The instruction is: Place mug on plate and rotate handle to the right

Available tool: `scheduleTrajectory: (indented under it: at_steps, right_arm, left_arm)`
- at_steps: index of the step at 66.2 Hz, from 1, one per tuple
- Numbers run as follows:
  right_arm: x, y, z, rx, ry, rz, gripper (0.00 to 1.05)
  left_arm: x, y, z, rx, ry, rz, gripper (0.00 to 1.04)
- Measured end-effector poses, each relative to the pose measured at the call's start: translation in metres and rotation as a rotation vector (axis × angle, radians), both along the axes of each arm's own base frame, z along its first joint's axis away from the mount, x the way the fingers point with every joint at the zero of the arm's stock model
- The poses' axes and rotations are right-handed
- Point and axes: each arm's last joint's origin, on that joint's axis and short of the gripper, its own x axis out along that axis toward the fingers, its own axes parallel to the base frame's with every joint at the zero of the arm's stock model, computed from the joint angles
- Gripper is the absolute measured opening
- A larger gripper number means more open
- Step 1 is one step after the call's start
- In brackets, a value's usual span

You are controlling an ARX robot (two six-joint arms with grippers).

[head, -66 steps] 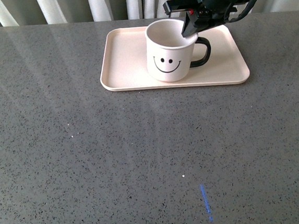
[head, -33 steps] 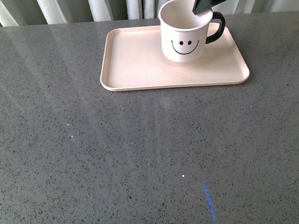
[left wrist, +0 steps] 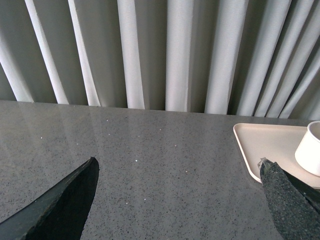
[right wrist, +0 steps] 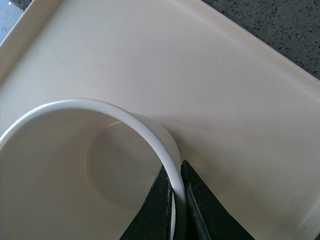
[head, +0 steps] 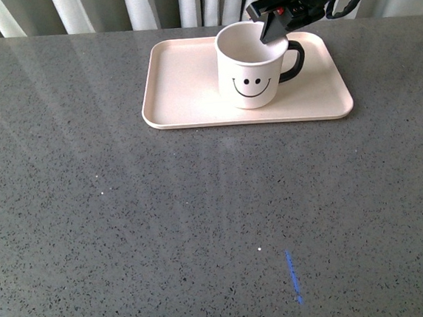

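Since the frame half a second earlier, the mug (head: 252, 66) has shifted down and left in the front view, and the right gripper (head: 274, 28) has moved with it.

Front view: the mug is over the right half of the plate (head: 183, 87), in the upper centre of the frame. Its smiley face is turned to the camera. The handle (head: 294, 60) points to the right of the frame. The right gripper clamps the rim just above the handle. Whether the base touches the plate cannot be told. The plate lies on the grey table (head: 202, 226).

Left wrist view: the left gripper (left wrist: 177, 162) has its fingers (left wrist: 65, 205) spread wide, holding nothing, above the table with the curtain (left wrist: 165, 50) behind. The plate (left wrist: 265, 145) and mug (left wrist: 311, 152) show at the right edge.

Right wrist view: the right gripper (right wrist: 176, 195) is closed on the mug (right wrist: 100, 107) rim, one finger inside the wall, one outside. The plate (right wrist: 240, 100) fills the background.
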Motion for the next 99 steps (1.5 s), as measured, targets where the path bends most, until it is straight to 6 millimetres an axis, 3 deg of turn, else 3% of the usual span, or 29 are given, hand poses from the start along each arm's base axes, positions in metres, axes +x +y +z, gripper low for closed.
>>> scheduleTrajectory:
  at_steps: [40,60,75,79,89,99]
  right_arm:
    - [0.010,0.000,0.000,-0.001,-0.003,0.013,0.02]
    - [0.012,-0.002,0.004,0.007,-0.007,0.022,0.46]
    - [0.013,-0.004,0.008,0.025,-0.032,0.037,0.93]
    - [0.013,-0.005,0.013,0.037,-0.054,0.042,0.97]
    - [0.001,-0.012,0.043,0.093,-0.175,0.063,0.96]
    - [-0.035,-0.024,0.094,0.199,-0.349,0.100,0.96]
  left_arm:
    - [0.000,0.000,0.000,0.000,0.000,0.000,0.95]
    - [0.000,0.000,0.000,0.000,0.000,0.000,0.95]
    - [0.000,0.000,0.000,0.000,0.000,0.000,0.95]
    - [0.000,0.000,0.000,0.000,0.000,0.000,0.95]
    - [0.000,0.000,0.000,0.000,0.000,0.000,0.95]
    - [0.000,0.000,0.000,0.000,0.000,0.000,0.95]
